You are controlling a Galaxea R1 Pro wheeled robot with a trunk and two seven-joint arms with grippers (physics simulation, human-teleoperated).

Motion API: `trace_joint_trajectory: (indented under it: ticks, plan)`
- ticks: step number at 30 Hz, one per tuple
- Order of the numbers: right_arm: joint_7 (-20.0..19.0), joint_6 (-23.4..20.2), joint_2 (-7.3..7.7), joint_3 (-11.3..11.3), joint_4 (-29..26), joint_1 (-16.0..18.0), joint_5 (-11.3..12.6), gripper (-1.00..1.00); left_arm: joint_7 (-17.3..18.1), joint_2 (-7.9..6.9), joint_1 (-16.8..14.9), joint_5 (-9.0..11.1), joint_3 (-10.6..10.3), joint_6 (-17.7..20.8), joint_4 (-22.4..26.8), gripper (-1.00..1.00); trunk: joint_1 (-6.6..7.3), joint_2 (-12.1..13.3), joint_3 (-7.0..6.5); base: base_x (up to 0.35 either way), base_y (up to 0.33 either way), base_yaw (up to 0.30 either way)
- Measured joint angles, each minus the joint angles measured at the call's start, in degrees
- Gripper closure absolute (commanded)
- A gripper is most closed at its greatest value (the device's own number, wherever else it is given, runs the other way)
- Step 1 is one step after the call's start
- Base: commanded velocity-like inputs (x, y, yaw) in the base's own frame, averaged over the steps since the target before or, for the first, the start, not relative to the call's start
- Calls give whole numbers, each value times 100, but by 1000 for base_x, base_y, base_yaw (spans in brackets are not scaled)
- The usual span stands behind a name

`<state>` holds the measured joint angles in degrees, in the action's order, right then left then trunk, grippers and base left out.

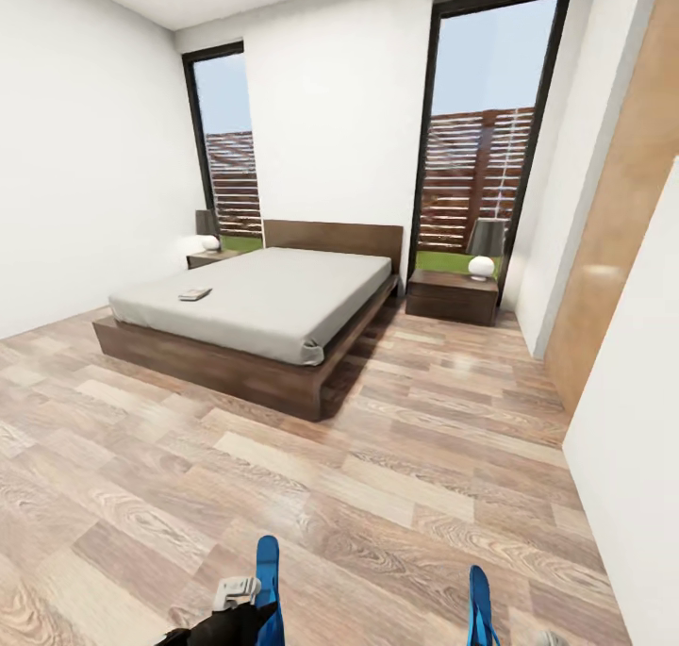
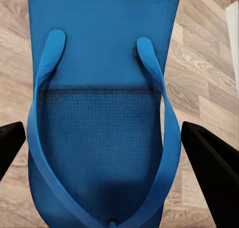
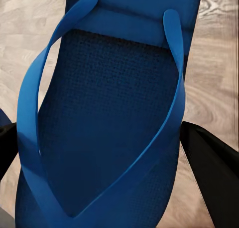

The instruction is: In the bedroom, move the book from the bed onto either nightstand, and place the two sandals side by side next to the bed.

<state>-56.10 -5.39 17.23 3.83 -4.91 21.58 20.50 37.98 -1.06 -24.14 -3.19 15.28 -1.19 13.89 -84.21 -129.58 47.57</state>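
Head view: book (image 1: 194,294) lies on the bed (image 1: 283,297); both sandals show low, well short of it. Left wrist: jaws clamp one sandal (image 2: 102,118). Right wrist: jaws clamp the other sandal (image 3: 109,118). Advise carrying both level to bedside

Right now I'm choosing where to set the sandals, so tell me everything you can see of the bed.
The bed is a large, low double bed with a dark brown wooden platform frame and a matching headboard against the white wall between two tall windows. A plain pale grey mattress covers it. It stands on the wood-plank floor between two nightstands. A small flat book lies on the mattress.
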Motion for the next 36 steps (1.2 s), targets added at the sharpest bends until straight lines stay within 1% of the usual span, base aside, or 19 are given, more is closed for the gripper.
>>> trace_joint_trajectory:
  ticks: [21,23,25,27,28,36]
  plan:
    - [47,2,0,-1,6,0,-3,100,0,-8,0,1,1,0,0,100,-1,0,0,4,0,-271]
    - [144,1,-2,-2,7,0,-4,100,0,-7,0,1,1,0,0,100,-1,0,0,0,0,-281]
    - [387,1,-14,-8,7,0,-8,100,0,-8,0,1,1,0,0,100,-1,0,0,0,0,-284]
    - [681,3,-78,-14,8,0,-16,100,0,-7,0,1,1,0,0,100,-1,0,0,0,0,-282]
    - [747,2,-95,-9,8,0,-13,100,0,-4,0,1,1,0,0,100,-1,0,0,0,0,-281]
    - [858,0,-123,-2,8,0,-16,100,0,-1,0,1,1,0,0,100,-1,0,0,0,0,-271]
